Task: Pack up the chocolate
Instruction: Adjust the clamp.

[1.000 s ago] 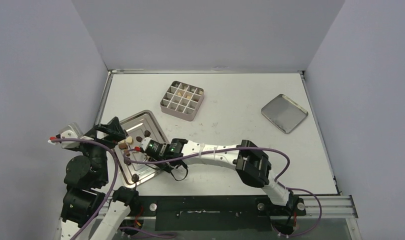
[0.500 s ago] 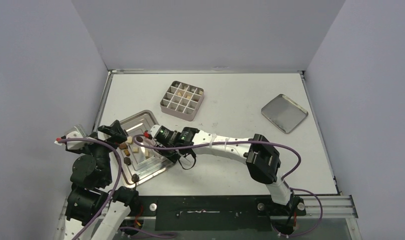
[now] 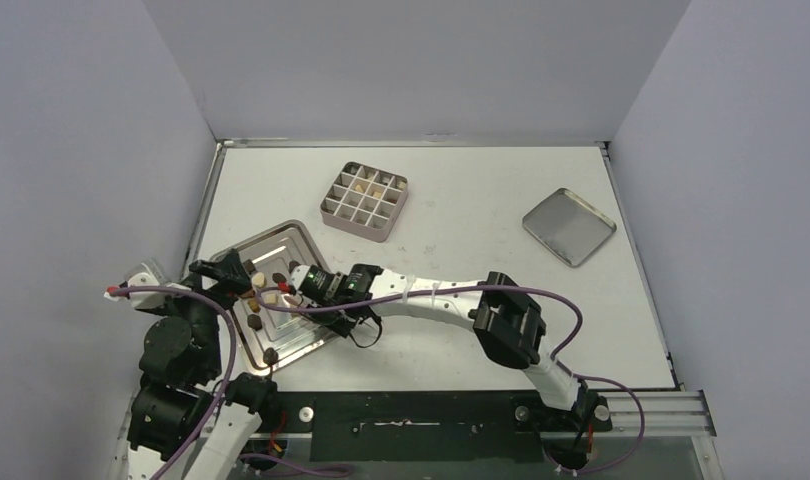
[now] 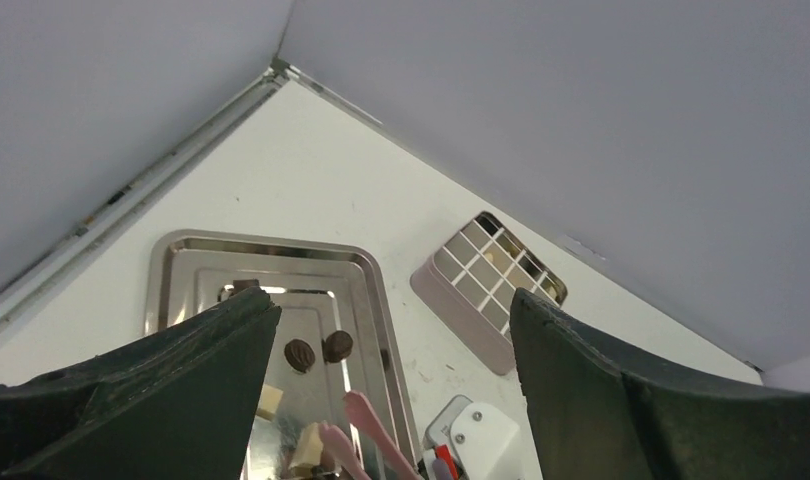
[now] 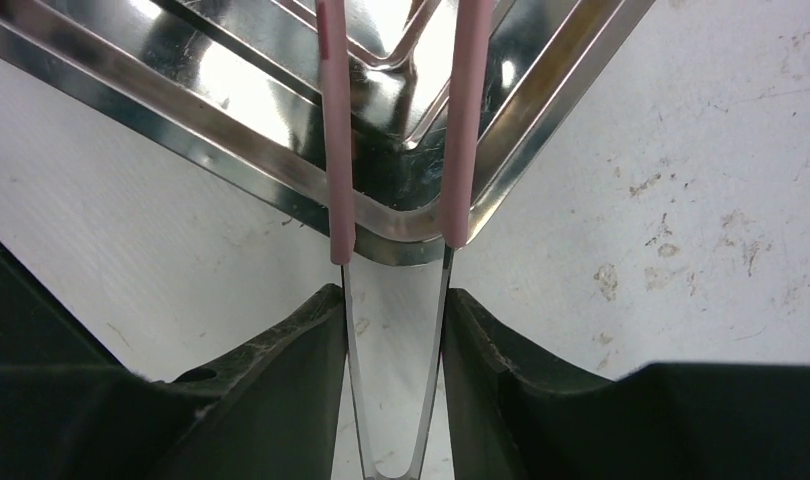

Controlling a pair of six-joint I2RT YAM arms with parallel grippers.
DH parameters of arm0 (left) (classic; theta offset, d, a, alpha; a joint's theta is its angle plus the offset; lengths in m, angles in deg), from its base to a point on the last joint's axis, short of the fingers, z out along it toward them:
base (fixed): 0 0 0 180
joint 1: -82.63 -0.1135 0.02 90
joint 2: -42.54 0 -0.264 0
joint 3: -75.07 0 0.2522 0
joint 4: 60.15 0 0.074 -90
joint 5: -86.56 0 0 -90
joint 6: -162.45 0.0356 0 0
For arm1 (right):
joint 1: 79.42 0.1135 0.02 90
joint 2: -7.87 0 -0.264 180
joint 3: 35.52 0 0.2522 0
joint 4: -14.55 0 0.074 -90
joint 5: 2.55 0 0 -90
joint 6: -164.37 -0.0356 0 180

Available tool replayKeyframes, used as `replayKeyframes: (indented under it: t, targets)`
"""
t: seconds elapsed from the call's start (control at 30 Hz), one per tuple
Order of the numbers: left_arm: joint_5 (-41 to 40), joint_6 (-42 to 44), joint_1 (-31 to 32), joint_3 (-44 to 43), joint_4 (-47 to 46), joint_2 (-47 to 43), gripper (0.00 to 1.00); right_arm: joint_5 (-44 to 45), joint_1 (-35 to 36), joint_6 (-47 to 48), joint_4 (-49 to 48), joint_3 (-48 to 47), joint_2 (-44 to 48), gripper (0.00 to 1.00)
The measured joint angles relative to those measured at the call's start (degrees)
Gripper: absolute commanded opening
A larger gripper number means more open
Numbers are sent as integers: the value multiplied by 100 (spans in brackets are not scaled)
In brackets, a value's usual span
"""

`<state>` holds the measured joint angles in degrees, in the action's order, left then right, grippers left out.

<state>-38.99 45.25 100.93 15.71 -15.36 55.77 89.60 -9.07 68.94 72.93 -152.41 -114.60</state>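
- Top view: the tiny dark brown, tan and cream chocolate pieces (image 3: pixel 251 298) are sitting on the left part of the silver stepped metal tray (image 3: pixel 299 240), at the near left of the white table (image 3: pixel 461 250). The left gripper (image 3: pixel 229 272) is hanging over the tray's left side. The right gripper (image 3: pixel 299 283) is reaching in from the right, poking pink-tipped metal tweezers (image 3: pixel 279 291) in among the pieces. A few more tan pieces are lying in the far cells of the square gridded tin (image 3: pixel 364 202), and a grey square lid (image 3: pixel 569 227) is resting well apart on the right.
- Left wrist view: the left gripper's jaws are standing wide apart with nothing between them. Beyond them, two dark round pieces and some cream cubes are lying on the tray, with the tweezers' pink tips just beside the cubes.
- Right wrist view: the right gripper's fingers are clamping the tweezers' steel legs. The pink arms are standing apart over the tray's corner. Their ends are running off the top of the frame, so I cannot tell whether they are gripping a piece.
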Motion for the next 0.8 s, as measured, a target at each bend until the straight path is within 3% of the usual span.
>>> replayKeyframes:
  t: [0.4, 0.8]
  targets:
    - [1093, -1624, 0, 157, 645, 868, 84, -98, -616, -85, -601, 1080, 1080, 33]
    - [1937, -2465, 0, 1255, -258, 1110, 81, -339, -413, -83, -1255, 1331, 2173, 33]
